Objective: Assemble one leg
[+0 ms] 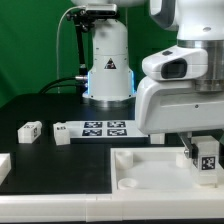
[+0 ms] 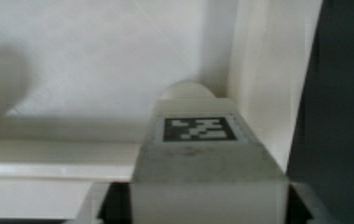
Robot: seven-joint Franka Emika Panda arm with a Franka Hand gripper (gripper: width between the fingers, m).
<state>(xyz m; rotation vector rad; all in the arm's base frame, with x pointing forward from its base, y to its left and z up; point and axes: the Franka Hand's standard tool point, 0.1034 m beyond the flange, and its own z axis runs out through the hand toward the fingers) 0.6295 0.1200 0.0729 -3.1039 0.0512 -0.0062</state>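
My gripper [image 1: 205,152] is shut on a leg [image 1: 208,162], a small white block with a black-and-white marker, and holds it upright over the right corner of the large white panel [image 1: 150,172]. In the wrist view the leg [image 2: 200,150] fills the space between my jaws [image 2: 206,205], its marker facing the camera, with the panel's corner and raised rim [image 2: 263,70] right behind it. Whether the leg touches the panel is hidden. A second leg [image 1: 30,130] lies on the black table at the exterior view's left.
The marker board [image 1: 95,128] lies on the table in front of the robot base [image 1: 108,70]. Another white part [image 1: 3,166] shows at the exterior view's left edge. The arm's bulky white wrist [image 1: 180,85] hangs over the panel's right end.
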